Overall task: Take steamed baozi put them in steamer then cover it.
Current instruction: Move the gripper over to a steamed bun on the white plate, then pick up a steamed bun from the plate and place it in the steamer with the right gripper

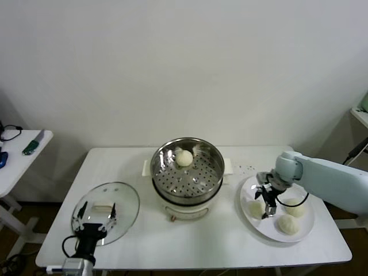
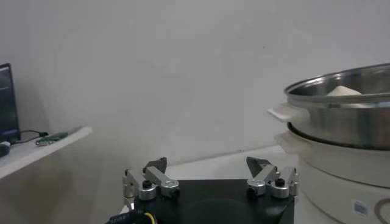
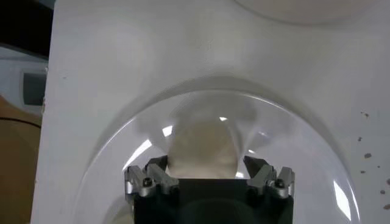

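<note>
While three buns wait on the plate, one already sits in the pot.
Steamer: the steel steamer stands mid-table with one steamed baozi on the far part of its perforated tray.
Plate: a white plate, right of the steamer, holds three more buns.
Right hand: the right hand is down over the plate's leftmost bun, fingers either side of it, spread, not yet gripping.
Left hand: the left hand hangs released above the glass cover near the table's left front.
Step advice: centre the bun between the fingers, close gently so the dough is not dented, then lift straight up clear of its neighbours.
</note>
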### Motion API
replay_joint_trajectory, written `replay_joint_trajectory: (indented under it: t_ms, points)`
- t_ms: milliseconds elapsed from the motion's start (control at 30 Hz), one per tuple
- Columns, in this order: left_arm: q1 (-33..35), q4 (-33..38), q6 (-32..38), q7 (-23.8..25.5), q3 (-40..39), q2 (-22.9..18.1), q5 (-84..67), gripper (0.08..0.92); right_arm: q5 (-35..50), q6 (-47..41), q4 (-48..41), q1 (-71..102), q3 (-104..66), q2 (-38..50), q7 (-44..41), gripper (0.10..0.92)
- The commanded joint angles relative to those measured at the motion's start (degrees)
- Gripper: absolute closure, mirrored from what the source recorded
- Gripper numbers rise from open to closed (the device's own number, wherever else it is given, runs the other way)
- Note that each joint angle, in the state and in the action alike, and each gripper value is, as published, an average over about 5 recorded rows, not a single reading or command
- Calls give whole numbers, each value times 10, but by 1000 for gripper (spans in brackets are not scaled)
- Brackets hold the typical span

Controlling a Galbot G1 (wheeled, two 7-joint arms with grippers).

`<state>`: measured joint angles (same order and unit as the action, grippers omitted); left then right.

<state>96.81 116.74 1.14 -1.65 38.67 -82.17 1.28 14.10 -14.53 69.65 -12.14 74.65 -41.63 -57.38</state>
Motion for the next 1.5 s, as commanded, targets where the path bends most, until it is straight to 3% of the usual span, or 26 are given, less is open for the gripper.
replay_joint_trajectory:
  t_ms: [33,367,733,1067,1500]
  points:
    - [-5,0,0,-4,1,2,4,177,-4,3,-11,11,-9,-8,-5,268]
    - [-2,3,1,-7,0,2,6,177,29,1,3,-24,3,9,-2,356]
    - [4,8,-2,-4,-12,1,8,177,206,-4,25,-318,175,23,7,355]
    - [10,11,-1,-6,-27,1,7,177,389,-4,13,-518,309,-108,5,355]
    - [35,27,5,-10,-43,13,6,177,459,-47,-34,-399,229,-322,72,347]
